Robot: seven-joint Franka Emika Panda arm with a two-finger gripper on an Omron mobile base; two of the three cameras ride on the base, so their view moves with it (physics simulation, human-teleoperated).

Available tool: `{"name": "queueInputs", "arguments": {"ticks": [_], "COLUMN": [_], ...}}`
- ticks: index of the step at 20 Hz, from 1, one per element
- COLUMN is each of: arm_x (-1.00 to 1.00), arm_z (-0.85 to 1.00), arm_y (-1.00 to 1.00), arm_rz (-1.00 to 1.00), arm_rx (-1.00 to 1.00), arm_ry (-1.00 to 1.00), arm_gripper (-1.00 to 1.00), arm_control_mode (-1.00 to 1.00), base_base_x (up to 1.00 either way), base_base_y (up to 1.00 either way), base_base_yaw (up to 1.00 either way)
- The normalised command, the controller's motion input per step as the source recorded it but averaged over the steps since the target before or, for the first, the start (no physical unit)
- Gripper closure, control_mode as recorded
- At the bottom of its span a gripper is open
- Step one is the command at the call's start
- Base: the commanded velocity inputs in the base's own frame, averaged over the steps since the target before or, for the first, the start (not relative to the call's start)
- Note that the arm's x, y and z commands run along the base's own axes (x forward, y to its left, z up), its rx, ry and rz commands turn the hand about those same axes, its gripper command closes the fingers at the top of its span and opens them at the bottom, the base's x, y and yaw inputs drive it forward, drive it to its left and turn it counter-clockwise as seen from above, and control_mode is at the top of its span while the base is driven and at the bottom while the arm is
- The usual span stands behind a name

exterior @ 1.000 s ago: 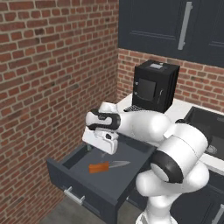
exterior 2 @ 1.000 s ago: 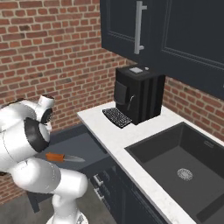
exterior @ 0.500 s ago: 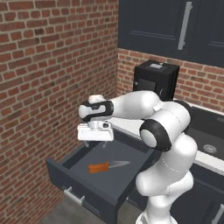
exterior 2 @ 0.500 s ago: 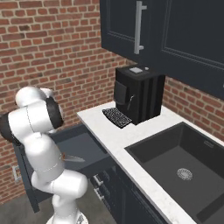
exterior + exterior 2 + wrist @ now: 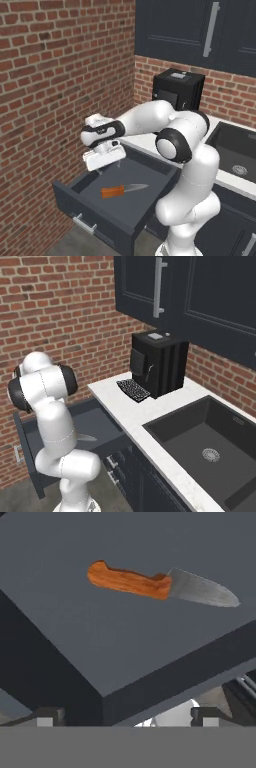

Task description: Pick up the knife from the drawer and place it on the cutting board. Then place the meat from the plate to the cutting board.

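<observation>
The knife (image 5: 122,190) is lying flat in the open drawer (image 5: 75,202), blade pointing to 3 o'clock; the gripper (image 5: 103,157) is hovering above it, fingers released.

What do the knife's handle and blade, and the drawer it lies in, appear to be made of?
The knife has a handle that looks like orange-brown wood, going by its faint grain streaks. Its blade looks like matte grey metal with a dull sheen. The drawer has flat, even dark blue-grey surfaces, probably painted board or plastic; the picture leaves that open.
</observation>
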Motion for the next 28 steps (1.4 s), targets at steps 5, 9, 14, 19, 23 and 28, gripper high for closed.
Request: {"name": "queueInputs", "arguments": {"ticks": [5, 9, 14, 19, 23, 28], "arm_x": [-0.01, 0.00, 0.00, 0.00, 0.01, 0.00], "arm_z": [-0.38, -0.37, -0.24, -0.31, -0.34, -0.37], "arm_y": [-0.38, -0.35, -0.12, 0.00, 0.00, 0.00], "arm_rz": [0.42, 0.34, 0.26, 0.25, 0.20, 0.16], "arm_rx": [0.08, 0.15, 0.17, 0.14, 0.08, 0.00], "arm_ry": [-0.03, -0.04, 0.00, 0.00, 0.00, -0.04], "arm_gripper": [-1.00, -1.00, -1.00, -1.00, -1.00, -1.00], "arm_control_mode": [-1.00, -1.00, -1.00, -1.00, -1.00, -1.00], "base_base_x": [0.00, 0.00, 0.00, 0.00, 0.00, 0.00], "base_base_y": [0.00, 0.00, 0.00, 0.00, 0.00, 0.00], "base_base_yaw": [0.00, 0.00, 0.00, 0.00, 0.00, 0.00]}}
